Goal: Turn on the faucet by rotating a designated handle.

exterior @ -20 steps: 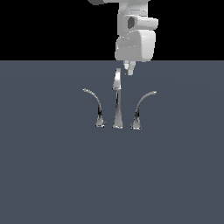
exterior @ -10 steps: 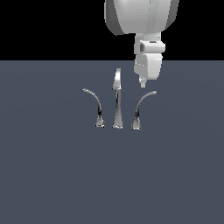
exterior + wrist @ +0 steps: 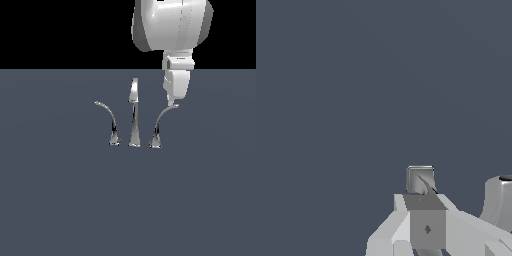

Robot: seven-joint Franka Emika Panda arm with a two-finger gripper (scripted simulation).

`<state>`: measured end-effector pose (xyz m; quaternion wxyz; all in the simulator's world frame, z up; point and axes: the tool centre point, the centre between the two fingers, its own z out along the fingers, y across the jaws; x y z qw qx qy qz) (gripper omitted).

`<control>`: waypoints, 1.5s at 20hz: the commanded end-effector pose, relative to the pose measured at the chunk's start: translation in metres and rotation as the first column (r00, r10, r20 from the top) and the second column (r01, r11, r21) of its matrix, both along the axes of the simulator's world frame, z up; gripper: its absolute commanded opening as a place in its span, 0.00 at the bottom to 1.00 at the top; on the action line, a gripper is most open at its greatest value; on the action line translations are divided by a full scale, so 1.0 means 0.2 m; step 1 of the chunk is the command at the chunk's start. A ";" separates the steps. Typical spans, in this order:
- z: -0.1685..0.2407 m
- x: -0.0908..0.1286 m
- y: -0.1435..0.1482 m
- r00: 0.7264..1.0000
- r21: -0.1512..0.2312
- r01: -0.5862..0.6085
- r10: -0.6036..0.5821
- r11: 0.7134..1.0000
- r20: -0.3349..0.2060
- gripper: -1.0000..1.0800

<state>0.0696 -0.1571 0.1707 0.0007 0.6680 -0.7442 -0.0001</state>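
A small shiny faucet (image 3: pixel 134 112) is seen standing on a flat grey worktop (image 3: pixel 60 200). It is made of three chrome pieces set in a row. The tall straight spout (image 3: pixel 134 107) is in the middle. A curved lever (image 3: pixel 109 122) is placed on the exterior view's left, and its tip is bent away to that side. The handle (image 3: pixel 161 125) is placed on the exterior view's right, with its thin tip arched to the right. The white arm is hung from above, and the jaws (image 3: pixel 173 103) are pointed down at the tip of the handle, touching it or just above it. How wide the jaws are set cannot be told.
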 end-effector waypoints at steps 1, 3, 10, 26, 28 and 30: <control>0.00 0.00 -0.01 1.000 0.000 0.007 -0.007 1.000 0.001 0.00; 0.00 0.00 -0.01 1.000 0.000 0.007 -0.007 1.000 0.001 0.00; 0.00 -0.07 -0.03 1.000 0.000 0.006 -0.006 1.000 0.001 0.00; 0.00 -0.24 -0.01 1.000 0.001 -0.001 0.001 1.000 0.009 0.00; 0.00 -0.27 0.00 1.000 0.001 0.000 0.000 1.000 0.008 0.00; 0.00 -0.30 0.01 1.000 0.001 0.002 -0.002 1.000 0.007 0.00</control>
